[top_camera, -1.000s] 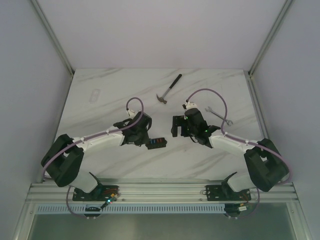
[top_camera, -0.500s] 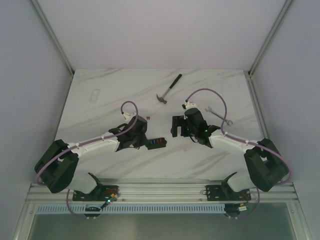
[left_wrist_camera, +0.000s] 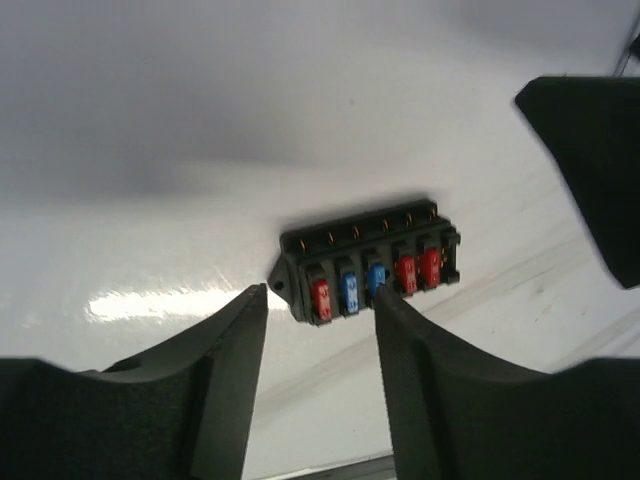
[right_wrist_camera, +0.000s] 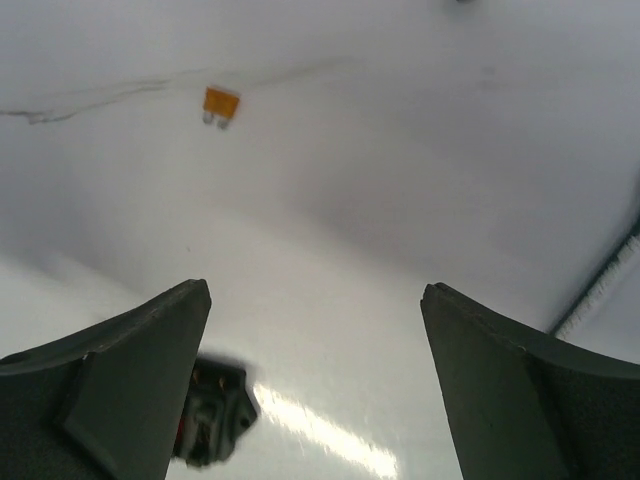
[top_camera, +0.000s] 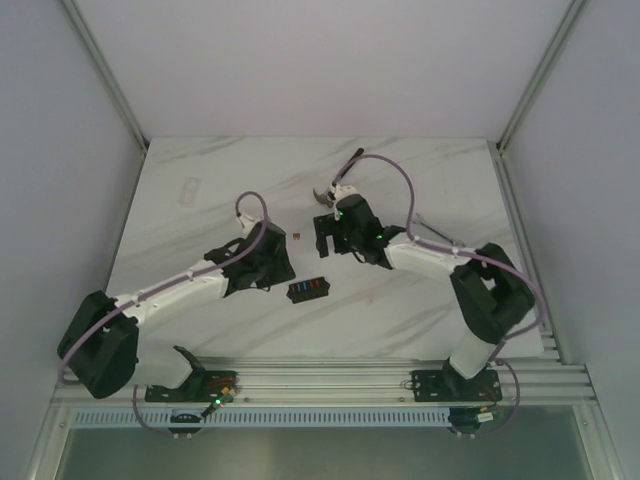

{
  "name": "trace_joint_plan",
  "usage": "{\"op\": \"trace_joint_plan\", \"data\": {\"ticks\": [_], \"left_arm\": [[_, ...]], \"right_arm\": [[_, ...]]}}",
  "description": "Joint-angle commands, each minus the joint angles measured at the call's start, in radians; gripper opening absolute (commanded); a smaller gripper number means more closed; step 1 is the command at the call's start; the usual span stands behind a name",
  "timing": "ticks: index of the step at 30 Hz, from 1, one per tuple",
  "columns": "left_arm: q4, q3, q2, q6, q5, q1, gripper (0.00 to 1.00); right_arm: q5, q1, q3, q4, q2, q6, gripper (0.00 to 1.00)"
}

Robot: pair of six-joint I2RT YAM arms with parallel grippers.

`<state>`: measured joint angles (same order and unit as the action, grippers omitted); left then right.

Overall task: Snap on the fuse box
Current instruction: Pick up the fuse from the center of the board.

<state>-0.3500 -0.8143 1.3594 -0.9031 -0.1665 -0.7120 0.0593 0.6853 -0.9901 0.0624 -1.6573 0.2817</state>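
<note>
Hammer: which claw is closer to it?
Right. The right claw sits just short of the hammer head, on the robot's side. The left claw is farther back and left, beside the fuse box.

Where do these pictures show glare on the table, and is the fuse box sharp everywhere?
Left wrist view: a bright glare streak on the table left of the fuse box, which is sharp. Right wrist view: another glare streak near the bottom edge, the fuse box blurred beside it, the loose orange fuse clear. Top external view: even light, no strong glare.
</note>
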Motion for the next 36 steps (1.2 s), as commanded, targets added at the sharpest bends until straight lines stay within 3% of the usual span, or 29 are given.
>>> {"op": "trace_joint_plan", "data": {"ticks": [1, 10, 19, 26, 36], "left_arm": [[0.068, 0.066, -0.066, 0.04, 0.03, 0.091, 0.59], [0.227, 0.265, -0.15, 0.054, 0.166, 0.301, 0.75], [0.278, 0.334, -0.161, 0.067, 0.197, 0.359, 0.93], [0.291, 0.339, -0.158, 0.069, 0.215, 0.361, 0.97], [0.31, 0.335, -0.146, 0.061, 0.238, 0.361, 0.98]], "right_arm": [[0.052, 0.043, -0.14, -0.029, -0.109, -0.069, 0.93], [0.178, 0.108, -0.373, -0.087, -0.344, -0.078, 0.79], [0.215, 0.141, -0.524, -0.093, -0.487, -0.054, 0.62], [0.245, 0.151, -0.596, -0.099, -0.56, -0.02, 0.55], [0.26, 0.151, -0.637, -0.178, -0.603, 0.045, 0.36]]}}
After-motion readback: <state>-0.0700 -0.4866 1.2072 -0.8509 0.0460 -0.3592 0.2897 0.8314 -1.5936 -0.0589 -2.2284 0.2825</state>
